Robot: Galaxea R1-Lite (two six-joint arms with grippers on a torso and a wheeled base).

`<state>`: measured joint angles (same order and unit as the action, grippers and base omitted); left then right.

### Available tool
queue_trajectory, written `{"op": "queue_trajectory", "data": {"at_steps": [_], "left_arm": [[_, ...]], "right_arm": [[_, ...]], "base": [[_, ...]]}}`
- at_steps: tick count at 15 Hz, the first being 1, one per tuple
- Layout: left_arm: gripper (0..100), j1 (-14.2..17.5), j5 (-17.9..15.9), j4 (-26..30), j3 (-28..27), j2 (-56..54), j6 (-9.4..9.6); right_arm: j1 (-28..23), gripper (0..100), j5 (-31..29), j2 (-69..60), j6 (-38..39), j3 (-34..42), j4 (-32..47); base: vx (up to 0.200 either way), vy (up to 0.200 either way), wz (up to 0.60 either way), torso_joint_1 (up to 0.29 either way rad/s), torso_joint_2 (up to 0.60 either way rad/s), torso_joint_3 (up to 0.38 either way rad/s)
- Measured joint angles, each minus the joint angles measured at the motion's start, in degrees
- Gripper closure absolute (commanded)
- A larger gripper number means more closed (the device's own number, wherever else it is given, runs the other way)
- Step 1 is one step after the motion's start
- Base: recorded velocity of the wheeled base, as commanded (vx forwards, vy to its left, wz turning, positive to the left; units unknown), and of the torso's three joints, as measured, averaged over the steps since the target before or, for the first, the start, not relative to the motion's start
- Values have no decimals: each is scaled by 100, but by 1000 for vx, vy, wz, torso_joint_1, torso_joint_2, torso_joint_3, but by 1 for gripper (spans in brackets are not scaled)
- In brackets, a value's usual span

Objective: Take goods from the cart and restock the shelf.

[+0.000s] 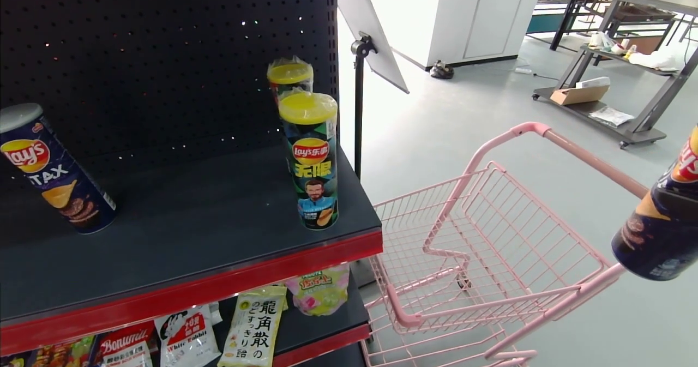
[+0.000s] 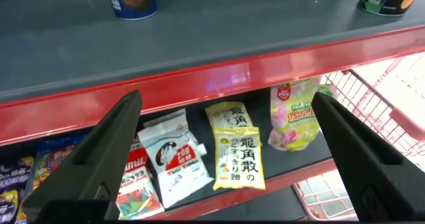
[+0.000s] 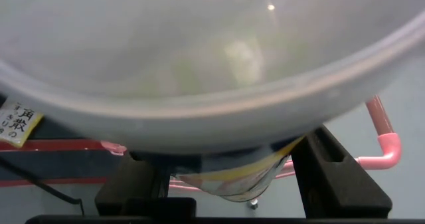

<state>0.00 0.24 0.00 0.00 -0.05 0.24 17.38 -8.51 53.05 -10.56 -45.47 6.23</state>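
A dark blue chips can [image 1: 657, 230] hangs tilted in the air at the far right, above the rim of the pink cart [image 1: 491, 236]. My right gripper [image 3: 226, 177] is shut on it, and the can's pale lid [image 3: 199, 64] looms close in the right wrist view. On the dark top shelf [image 1: 180, 230] stand another blue chips can [image 1: 54, 170] at the left and two yellow-lidded cans [image 1: 311, 160], one behind the other, at the right end. My left gripper [image 2: 226, 164] is open with nothing in it, in front of the shelf's red edge [image 2: 219, 74].
Several snack bags [image 2: 239, 154] lie on the lower shelf under the red edge. The cart's basket looks bare of goods. A stand with a tilted board [image 1: 371, 34] rises beside the shelf's right end. Open floor and metal racks [image 1: 611, 100] lie beyond.
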Motion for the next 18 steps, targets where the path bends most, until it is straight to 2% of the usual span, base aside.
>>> {"op": "queue_trajectory", "data": {"at_steps": [6, 11, 14, 18], "left_arm": [[0, -2, 0, 0, 0, 0, -4], [0, -7, 2, 5, 0, 0, -4], [0, -2, 0, 0, 0, 0, -2], [0, 0, -2, 2, 0, 0, -2]], "right_arm": [[0, 100, 0, 13, 2, 11, -5], [-29, 100, -16, 6, 74, 101, -51], [-35, 100, -16, 0, 211, 195, -471], [-27, 100, 4, -50, 330, 410, -607]], "base": [[0, 0, 600, 6, -2, 0], [0, 0, 0, 0, 0, 0], [0, 0, 0, 0, 0, 0], [-200, 0, 0, 5, 4, -2]]}}
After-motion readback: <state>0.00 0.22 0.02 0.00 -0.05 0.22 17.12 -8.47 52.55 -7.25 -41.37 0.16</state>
